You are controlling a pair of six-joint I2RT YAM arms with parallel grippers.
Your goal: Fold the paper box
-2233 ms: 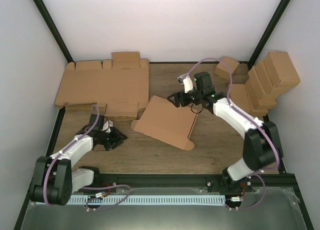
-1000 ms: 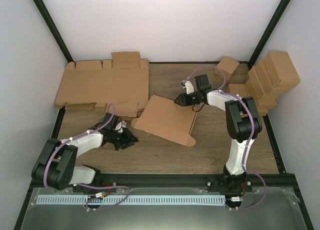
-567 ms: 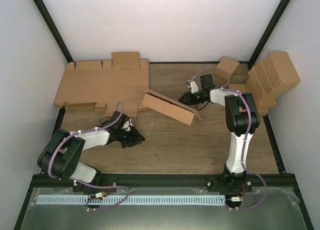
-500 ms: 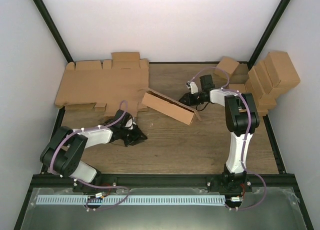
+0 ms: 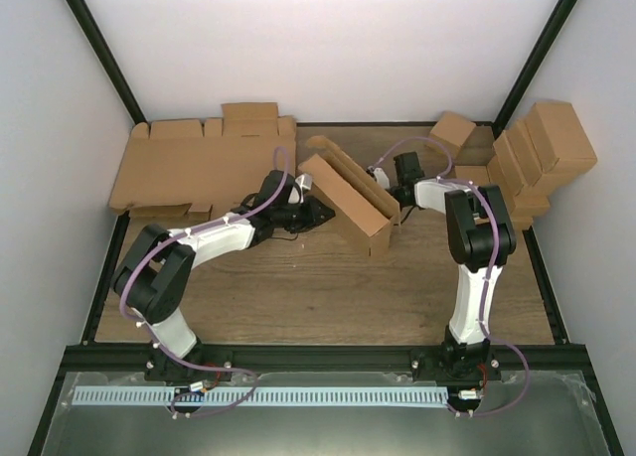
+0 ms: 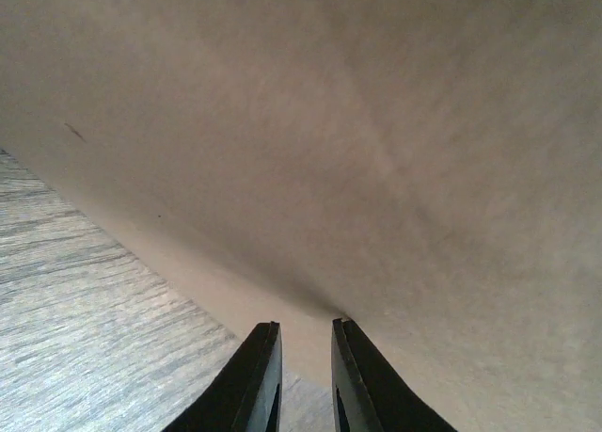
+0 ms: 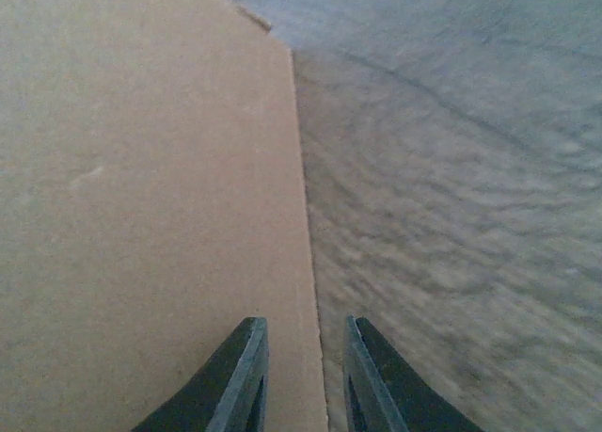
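- The paper box [image 5: 348, 196] is standing half-formed on the wooden table [image 5: 397, 287], back middle, right between my two grippers.
- My left gripper [image 6: 306, 325] is down to a thin slit, with its tips right up at the box's wall. I can't tell if it's pinching anything.
- My right gripper [image 7: 303, 321] is narrow too. A cardboard edge runs straight into its gap, but clamped or not, I can't tell.
- The flat blanks [image 5: 199, 168] lie back left and the small ready-made boxes [image 5: 537, 153] are piled back right.

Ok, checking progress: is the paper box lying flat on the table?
No, the paper box stands up on edge, partly folded.
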